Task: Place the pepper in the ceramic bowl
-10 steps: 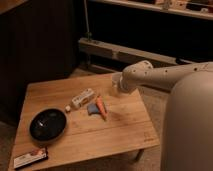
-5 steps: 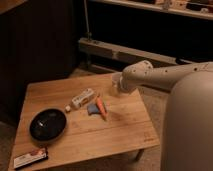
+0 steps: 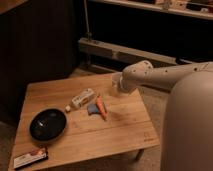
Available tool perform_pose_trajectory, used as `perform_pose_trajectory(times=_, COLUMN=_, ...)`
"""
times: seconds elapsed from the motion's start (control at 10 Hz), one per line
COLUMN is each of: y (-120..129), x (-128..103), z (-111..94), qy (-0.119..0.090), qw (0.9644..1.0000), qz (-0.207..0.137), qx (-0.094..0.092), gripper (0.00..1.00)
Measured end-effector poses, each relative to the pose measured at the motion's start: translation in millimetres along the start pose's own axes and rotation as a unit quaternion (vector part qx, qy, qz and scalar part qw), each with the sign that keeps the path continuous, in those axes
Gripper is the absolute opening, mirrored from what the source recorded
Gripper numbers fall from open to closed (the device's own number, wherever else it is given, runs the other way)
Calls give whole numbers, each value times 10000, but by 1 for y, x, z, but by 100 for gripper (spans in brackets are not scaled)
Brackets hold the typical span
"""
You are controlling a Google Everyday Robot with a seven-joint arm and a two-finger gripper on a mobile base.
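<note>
The slim orange-red pepper (image 3: 101, 107) lies near the middle of the wooden table, touching a grey-blue lump (image 3: 92, 108) on its left. The glossy black ceramic bowl (image 3: 48, 124) sits at the table's front left with nothing in it. My gripper (image 3: 114, 90) hangs at the end of the white arm over the table's back right part. It is a little to the right of and behind the pepper, and apart from it.
A pale bottle (image 3: 81, 98) lies on its side just left of the lump. A flat black-white-red packet (image 3: 30, 158) lies at the front left corner. The low wooden table (image 3: 125, 135) stands before dark shelving and a metal rail (image 3: 125, 52).
</note>
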Motion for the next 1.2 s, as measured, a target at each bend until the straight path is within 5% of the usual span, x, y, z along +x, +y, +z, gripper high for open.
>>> perform_pose_trajectory(times=0.8, y=3, x=-5, z=-1, qy=89, qw=10000, qz=-3, qx=10, gripper=68)
perform_pose_trajectory(times=1.0, y=33, x=-17, z=6, qy=189, qw=9996, qz=-126, qx=-180, gripper=68)
perform_pose_trajectory(times=1.2, y=67, x=-31, z=19, qy=317, qw=9969, qz=-190, qx=-699, gripper=68)
